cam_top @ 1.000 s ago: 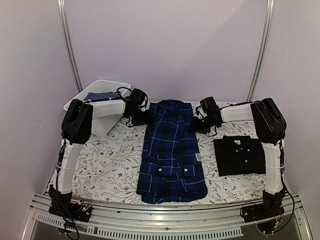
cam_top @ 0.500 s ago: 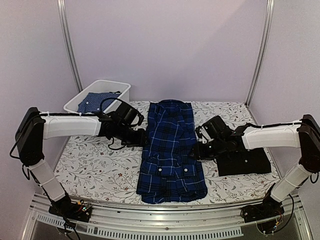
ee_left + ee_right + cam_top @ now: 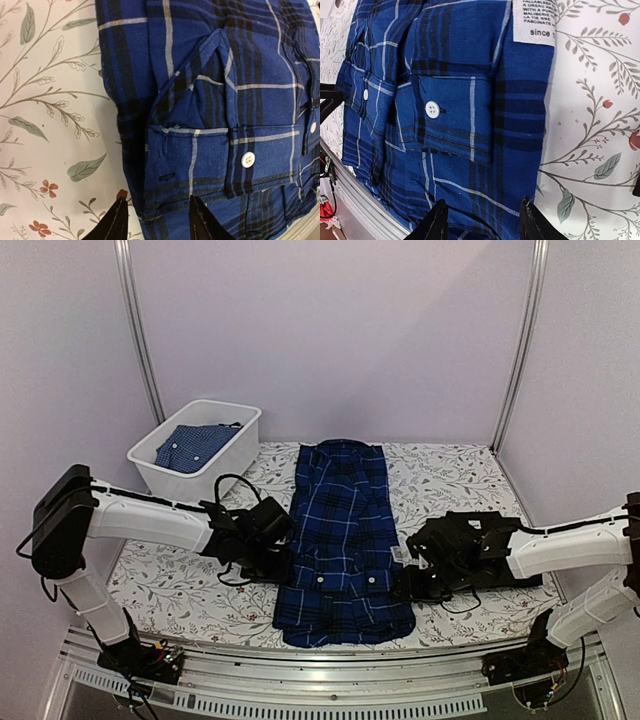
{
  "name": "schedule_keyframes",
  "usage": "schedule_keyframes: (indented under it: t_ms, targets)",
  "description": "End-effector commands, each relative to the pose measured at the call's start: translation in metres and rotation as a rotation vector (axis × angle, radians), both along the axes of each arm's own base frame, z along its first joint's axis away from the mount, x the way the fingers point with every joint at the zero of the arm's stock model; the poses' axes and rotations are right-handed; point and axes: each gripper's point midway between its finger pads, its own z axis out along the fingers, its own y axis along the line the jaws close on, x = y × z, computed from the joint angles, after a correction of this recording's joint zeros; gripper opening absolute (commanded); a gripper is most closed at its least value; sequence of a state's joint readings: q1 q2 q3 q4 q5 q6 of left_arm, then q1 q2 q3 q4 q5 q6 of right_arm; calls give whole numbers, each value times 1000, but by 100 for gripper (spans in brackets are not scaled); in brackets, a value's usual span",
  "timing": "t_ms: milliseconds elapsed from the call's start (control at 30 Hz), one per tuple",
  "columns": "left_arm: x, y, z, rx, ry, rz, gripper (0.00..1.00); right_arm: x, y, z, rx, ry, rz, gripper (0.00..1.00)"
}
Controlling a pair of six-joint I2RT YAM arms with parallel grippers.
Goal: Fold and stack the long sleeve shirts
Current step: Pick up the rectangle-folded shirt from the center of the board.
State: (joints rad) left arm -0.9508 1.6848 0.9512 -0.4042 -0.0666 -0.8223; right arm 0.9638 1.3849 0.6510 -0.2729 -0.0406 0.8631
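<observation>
Both arms have swung down to the shirt's near end. You have the left gripper point(image 3: 157, 220) and right gripper point(image 3: 482, 220) half-spread astride the plaid shirt point(image 3: 340, 530) edges, nothing pinched, likely to lift the hem. The shirt lies flat between them. Count: two grippers; black shirt point(image 3: 525, 580) folded on the right; one blue garment point(image 3: 190, 445) in the bin point(image 3: 215, 468).

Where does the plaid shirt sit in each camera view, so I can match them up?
Top external: plaid shirt lies in the centre of the picture, running near to far.
Left wrist: plaid shirt fills the centre and right.
Right wrist: plaid shirt fills the left and centre.
Shared landmark: the white cuff buttons at its near end.
</observation>
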Motion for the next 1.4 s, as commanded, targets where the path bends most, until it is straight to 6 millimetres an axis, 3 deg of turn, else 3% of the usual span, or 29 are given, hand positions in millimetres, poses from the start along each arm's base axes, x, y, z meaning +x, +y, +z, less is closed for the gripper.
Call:
schedule_keyframes:
  t_ms: [0,167,267,467,633,967,1267,1367]
  targets:
    - [9,-9,4,-11,-41,15,38,-2,-9,3,12,-5,-59,47]
    - [8,-20,2,4,-29,-17,9,4,2,21,45,-39,-34,47]
    - [3,-26,9,-8,-28,-35,0,8,17,30,69,-46,-1,47]
    - [-5,-29,14,-26,-15,-55,0,8,71,44,149,-44,80,46]
    - [-10,-28,10,-30,-1,-60,0,4,102,33,196,-1,113,43]
    - [-11,-26,12,-36,-3,-65,0,11,123,11,219,33,82,38]
    - [-12,-26,13,-41,-4,-70,0,16,117,-9,163,55,22,31]
    - [-13,-26,14,-44,-4,-74,0,18,118,-8,160,50,18,24]
